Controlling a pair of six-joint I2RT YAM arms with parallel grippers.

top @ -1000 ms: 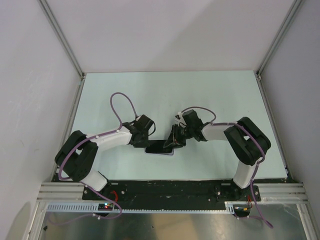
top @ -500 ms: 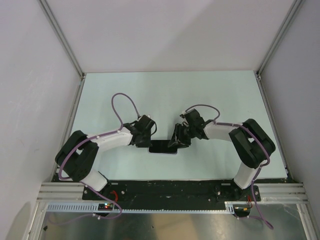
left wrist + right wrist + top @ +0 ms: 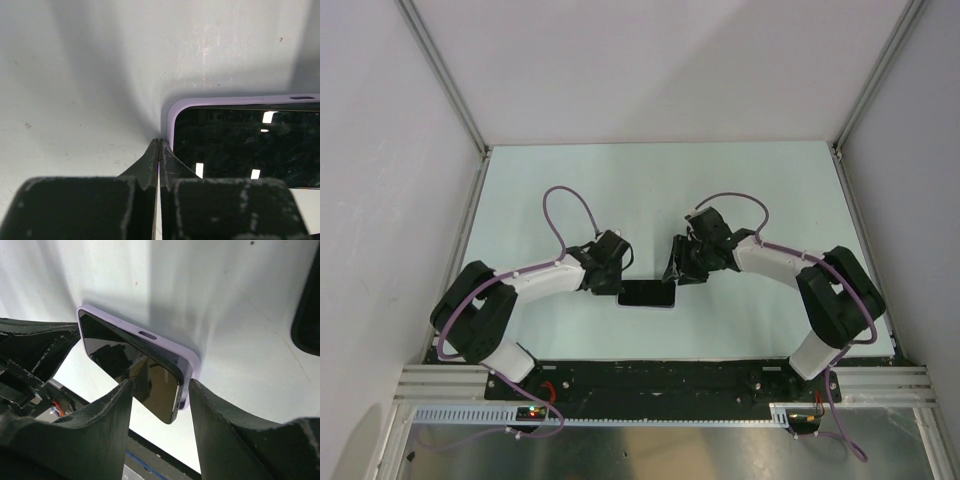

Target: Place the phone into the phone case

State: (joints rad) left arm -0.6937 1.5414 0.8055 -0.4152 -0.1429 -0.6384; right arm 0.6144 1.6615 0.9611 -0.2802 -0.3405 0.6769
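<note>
Black glass-fronted phone (image 3: 646, 293) lies tilted, screen up, only partly inside lilac soft-rimmed phone case (image 3: 172, 107). Both rest on pale green worktop (image 3: 620, 190), toward its near edge, between the arms. Long axis runs left-right across top view.

Left end effector (image 3: 159, 150) pinched fully closed, empty, tips at case's left-end corner, apparently touching.

Right end effector (image 3: 160, 390) jaws partly apart, holding nothing, poised just above phone's right end (neither arm clearly nearer).

Phone corner at right end proud of rim. Judgement: downward press there likely next.

No brand, label or writing legible.
</note>
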